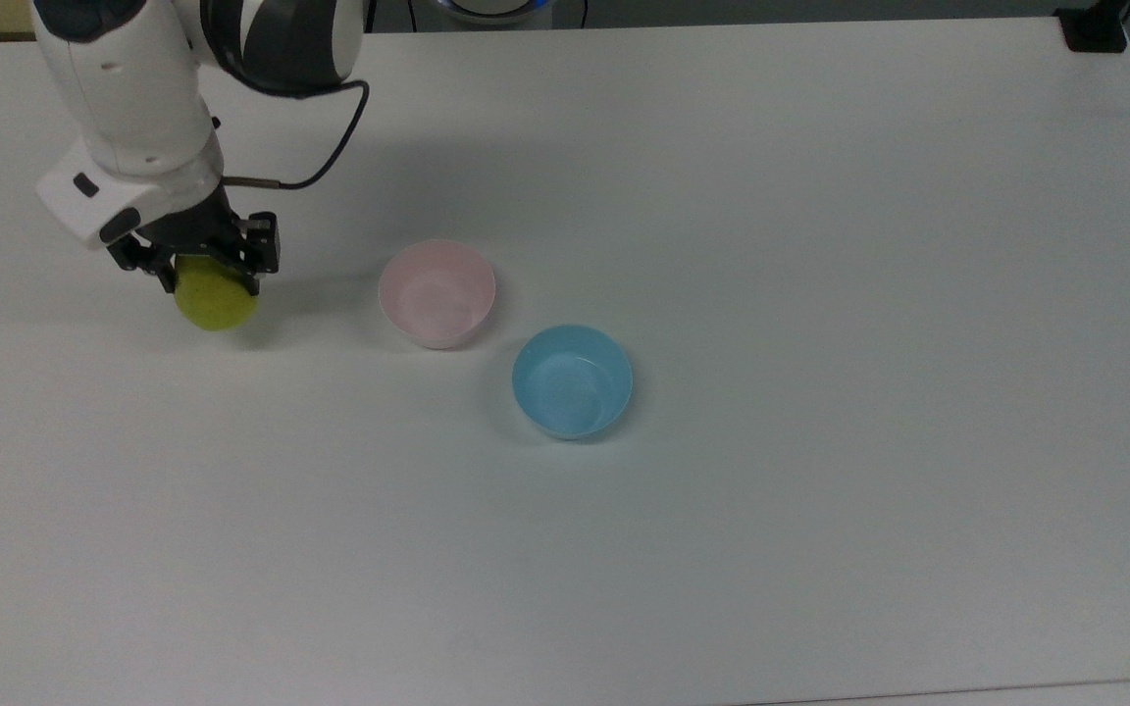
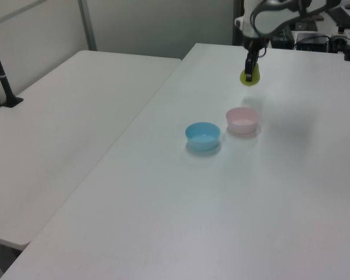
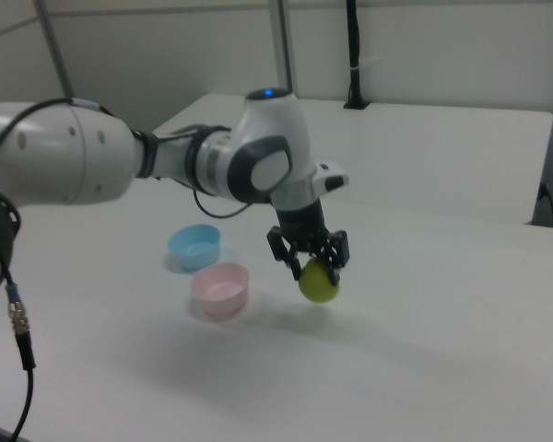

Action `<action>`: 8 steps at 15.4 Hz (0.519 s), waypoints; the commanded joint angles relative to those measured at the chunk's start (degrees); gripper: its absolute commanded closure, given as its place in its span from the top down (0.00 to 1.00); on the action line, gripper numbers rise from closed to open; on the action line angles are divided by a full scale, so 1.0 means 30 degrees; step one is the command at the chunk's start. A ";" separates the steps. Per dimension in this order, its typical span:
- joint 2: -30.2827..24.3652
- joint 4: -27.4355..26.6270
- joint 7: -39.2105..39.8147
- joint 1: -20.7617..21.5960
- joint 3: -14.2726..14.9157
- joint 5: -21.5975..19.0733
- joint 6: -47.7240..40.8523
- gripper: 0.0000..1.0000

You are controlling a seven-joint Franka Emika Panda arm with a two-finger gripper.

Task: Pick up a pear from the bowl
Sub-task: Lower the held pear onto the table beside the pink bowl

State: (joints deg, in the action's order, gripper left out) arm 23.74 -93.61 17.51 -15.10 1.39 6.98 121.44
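Note:
The yellow-green pear hangs in the air, held from above by my gripper, which is shut on its upper part. It sits well off to the top view's left of the pale pink bowl, clear of the bowl's rim. The pink bowl stands on the white table with nothing inside. In the right view the pear floats a little above the tabletop, to the right view's right of the bowl.
A light blue bowl stands beside the pink one, also with nothing inside. The white table spreads wide around both. A second white table adjoins at the left view's left.

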 commanded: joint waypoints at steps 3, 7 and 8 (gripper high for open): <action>0.0815 -0.0936 0.0257 -0.0093 0.0035 0.0105 0.1589 0.43; 0.0819 -0.0849 0.0257 -0.0152 0.0035 0.0105 0.1590 0.87; 0.0556 -0.0848 0.0199 -0.0152 0.0035 0.0105 0.1473 0.97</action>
State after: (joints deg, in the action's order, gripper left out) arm 27.58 -94.83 17.51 -15.50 1.39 7.00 124.98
